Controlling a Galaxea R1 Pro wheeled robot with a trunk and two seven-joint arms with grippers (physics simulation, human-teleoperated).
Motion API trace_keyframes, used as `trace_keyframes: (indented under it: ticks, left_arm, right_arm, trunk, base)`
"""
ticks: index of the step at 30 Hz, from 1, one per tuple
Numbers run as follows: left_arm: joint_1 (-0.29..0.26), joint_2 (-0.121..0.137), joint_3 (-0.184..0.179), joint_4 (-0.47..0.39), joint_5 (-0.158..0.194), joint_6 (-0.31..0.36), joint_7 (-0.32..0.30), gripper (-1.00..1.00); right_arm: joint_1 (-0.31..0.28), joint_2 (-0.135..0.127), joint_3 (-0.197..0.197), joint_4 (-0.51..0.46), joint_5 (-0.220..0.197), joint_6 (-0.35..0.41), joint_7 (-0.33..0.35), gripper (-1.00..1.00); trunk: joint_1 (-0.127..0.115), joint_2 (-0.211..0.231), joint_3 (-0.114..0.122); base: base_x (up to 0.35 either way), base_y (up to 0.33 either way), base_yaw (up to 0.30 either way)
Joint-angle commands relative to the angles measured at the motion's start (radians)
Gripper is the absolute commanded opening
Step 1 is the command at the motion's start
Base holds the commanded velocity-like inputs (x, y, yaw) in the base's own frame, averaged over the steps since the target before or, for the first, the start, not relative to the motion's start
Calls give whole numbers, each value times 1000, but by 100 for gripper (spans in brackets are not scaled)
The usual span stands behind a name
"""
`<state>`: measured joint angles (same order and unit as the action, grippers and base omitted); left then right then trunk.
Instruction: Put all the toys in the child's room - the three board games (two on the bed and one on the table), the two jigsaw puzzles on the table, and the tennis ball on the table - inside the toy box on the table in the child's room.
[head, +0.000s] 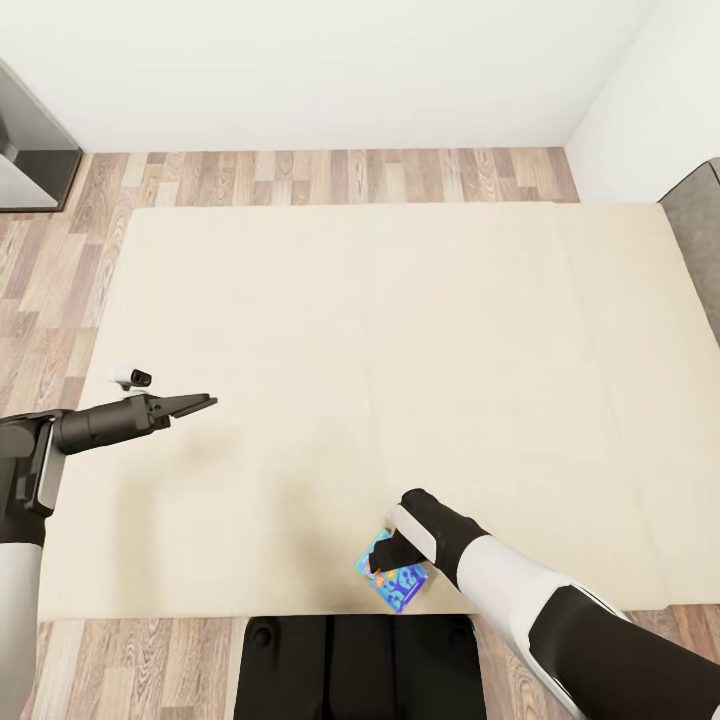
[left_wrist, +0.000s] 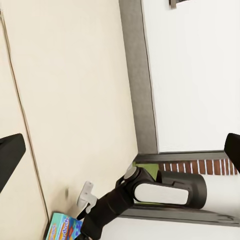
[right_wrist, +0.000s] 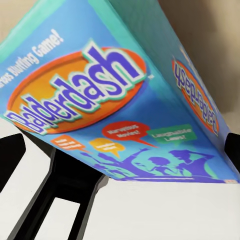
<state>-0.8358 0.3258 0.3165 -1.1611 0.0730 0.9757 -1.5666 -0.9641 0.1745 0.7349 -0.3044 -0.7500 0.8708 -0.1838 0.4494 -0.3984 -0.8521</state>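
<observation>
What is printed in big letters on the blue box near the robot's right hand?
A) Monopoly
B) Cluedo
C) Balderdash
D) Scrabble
C: in the right wrist view the blue board game shows "Balderdash" in an orange oval on its cover and again on its side; the head view shows it on the bed at the near edge.

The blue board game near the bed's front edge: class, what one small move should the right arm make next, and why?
Probably close the right gripper on the blue board game. In the right wrist view the box sits close between the spread dark fingertips, tilted off the beige bed. Whether the pads touch it I cannot tell, so a firm grasp should come before lifting.
</observation>
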Motion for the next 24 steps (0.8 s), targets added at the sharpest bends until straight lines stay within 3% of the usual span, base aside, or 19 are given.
trace_keyframes:
  ticks: [1, 12, 24]
  left_arm:
    - [0, 0, 1, 0, -1, 11, -4, 100]
    - [0, -1, 10, 0, -1, 11, -4, 100]
    - [0, -1, 10, 0, -1, 11, -4, 100]
  right_arm:
    - [-1, 0, 5, 0, -11, 2, -8, 100]
    - [-1, 0, 6, 3, -11, 2, 82, 100]
    - [-1, 0, 6, 30, -15, 2, 92, 100]
  trunk:
    - [1, -2, -1]
    - [1, -2, -1]
    - [1, -2, -1]
  base:
    - [0, 0, 0]
    - [0, 0, 0]
    - [0, 0, 0]
